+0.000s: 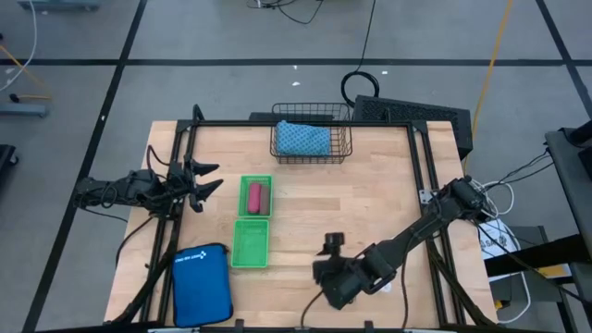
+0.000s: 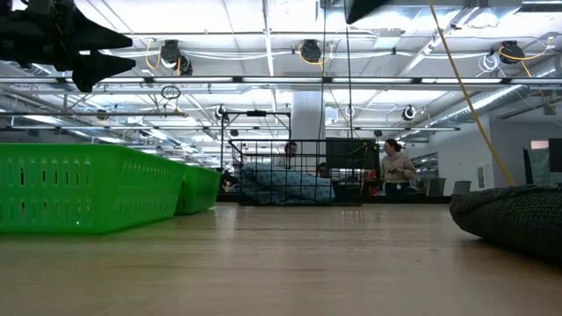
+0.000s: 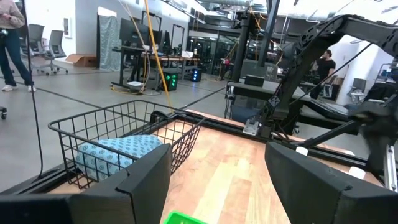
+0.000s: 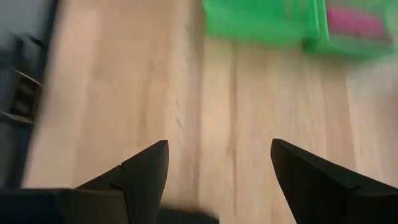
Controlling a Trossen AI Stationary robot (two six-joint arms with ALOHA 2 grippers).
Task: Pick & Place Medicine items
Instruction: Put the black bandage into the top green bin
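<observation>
Two green trays lie one behind the other left of the table's middle. The farther tray (image 1: 256, 196) holds a pink piece (image 1: 254, 196) and a brown piece (image 1: 265, 197); the nearer tray (image 1: 251, 242) looks bare inside. The black piece shows in no view; the white bottles show in part near the right rail. My left gripper (image 1: 205, 181) (image 3: 217, 162) hovers open left of the trays, high above the table (image 2: 83, 44). My right gripper (image 1: 324, 259) (image 4: 217, 149) is open and well above bare wood right of the nearer tray, pointing toward the trays (image 4: 261, 18), with the pink piece (image 4: 354, 22) ahead.
A black wire basket (image 1: 312, 141) (image 3: 124, 137) with a blue patterned bundle stands at the far edge. The blue zip pouch (image 1: 202, 282) lies at the near left corner. Black frame rails run along the table's sides. Bare wood lies between trays and right arm. People stand in the room beyond.
</observation>
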